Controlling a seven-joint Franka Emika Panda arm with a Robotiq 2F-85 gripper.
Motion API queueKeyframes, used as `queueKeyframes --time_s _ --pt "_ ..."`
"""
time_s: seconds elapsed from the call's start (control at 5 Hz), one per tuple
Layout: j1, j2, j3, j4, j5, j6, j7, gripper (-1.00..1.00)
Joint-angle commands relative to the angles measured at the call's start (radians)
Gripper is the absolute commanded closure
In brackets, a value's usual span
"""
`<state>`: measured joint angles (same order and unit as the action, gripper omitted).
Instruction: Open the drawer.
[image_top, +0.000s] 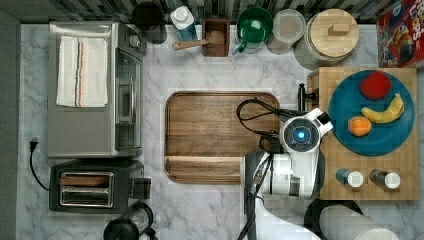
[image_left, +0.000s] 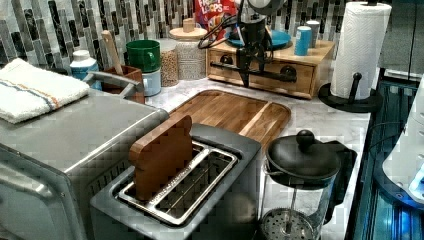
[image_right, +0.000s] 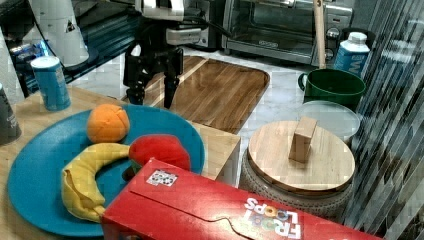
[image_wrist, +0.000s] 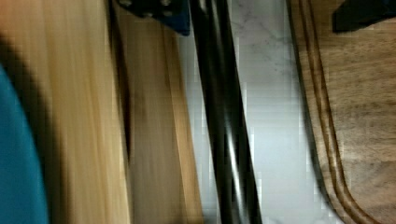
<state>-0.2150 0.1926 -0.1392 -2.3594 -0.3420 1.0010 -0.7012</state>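
The drawer (image_left: 300, 76) is the light-wood front of the butcher-block-topped box (image_top: 330, 85) at the top view's right. A long black bar handle (image_left: 270, 75) runs across it. My gripper (image_right: 150, 100) hangs down in front of the drawer, open, with one finger on each side of the handle (image_wrist: 224, 116). In the wrist view the bar passes between the two fingertips (image_wrist: 154, 9), with the drawer front (image_wrist: 154, 140) on one side and marble counter on the other. In the left view the gripper (image_left: 246, 75) covers the middle of the handle.
A walnut cutting board (image_top: 220, 135) lies on the counter right beside the drawer. A blue plate (image_top: 350, 100) with toy fruit and two shakers (image_top: 350, 177) sit on the box. A paper towel roll (image_left: 360, 45), jars and a cereal box (image_right: 215, 210) stand around it.
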Motion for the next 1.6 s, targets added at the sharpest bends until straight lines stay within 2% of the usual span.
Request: queueKeyframes --time_s 0.2,0.4,0.8,1.0,1.2,1.6 --pt "0.000 0.043 0.032 0.073 0.066 0.029 -0.060 -1.00" --pt "0.026 0.017 0.073 0.081 0.111 -0.050 -0.017 -1.00" --pt "0.106 0.005 0.095 0.047 0.099 0.007 0.099 -1.00" --pt "0.181 0.005 0.063 0.027 0.091 0.052 0.127 -1.00" --pt "0.167 0.000 0.120 0.013 0.060 0.063 0.177 -1.00" --pt "0.217 -0.038 0.173 -0.031 0.001 0.071 0.335 -1.00"
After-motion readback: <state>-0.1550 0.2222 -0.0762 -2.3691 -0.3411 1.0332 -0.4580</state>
